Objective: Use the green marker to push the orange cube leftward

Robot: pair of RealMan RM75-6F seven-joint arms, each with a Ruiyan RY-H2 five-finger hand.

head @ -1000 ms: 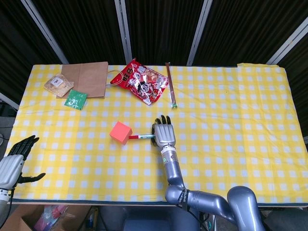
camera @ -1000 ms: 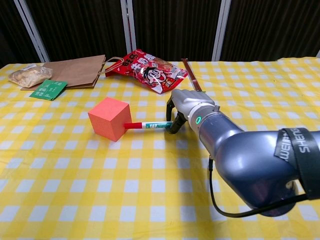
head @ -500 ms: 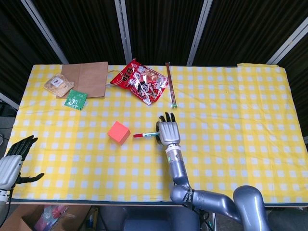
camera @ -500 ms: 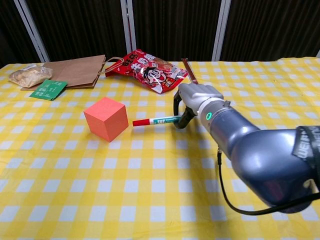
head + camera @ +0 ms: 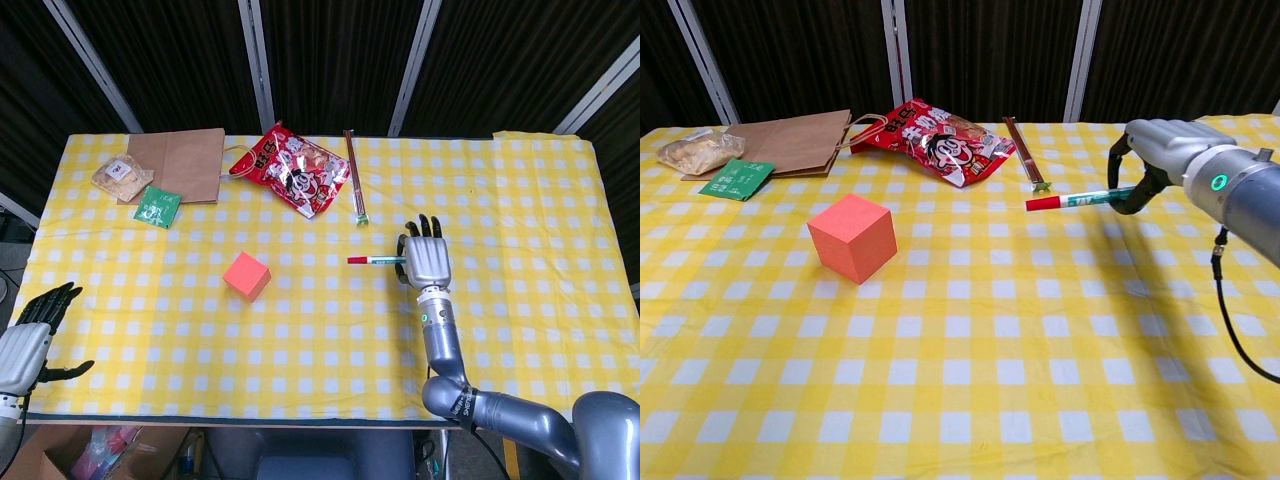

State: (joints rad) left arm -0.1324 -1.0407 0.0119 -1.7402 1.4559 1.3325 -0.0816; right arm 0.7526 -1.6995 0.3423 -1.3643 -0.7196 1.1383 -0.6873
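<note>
A: Right hand [image 5: 426, 262] — where now?
B: Pulled back to the right side of the table [image 5: 520, 330], well apart from the orange cube [image 5: 248, 276]. A second ago the marker tip touched the cube's right face; half a second ago it was just off it.

A: Fingers?
B: Curled around the green marker [image 5: 1080, 198], gripping it. Red cap points left toward the cube, and in the chest view the marker sits lifted above the cloth, roughly level.

A: Cube moved?
B: Slightly left of its spot a second ago, same as half a second ago. It sits left of centre on the yellow check cloth, below the red snack bag [image 5: 293, 168].

A: Left hand [image 5: 25, 340]?
B: Bottom-left edge in the head view, off the table, fingers spread, holding nothing — unchanged.

A: Other stuff?
B: Brown paper bag [image 5: 182, 163], green packet [image 5: 157, 206], small wrapped snack [image 5: 122, 174], and a thin stick [image 5: 354, 185] by the snack bag — none shifted.
</note>
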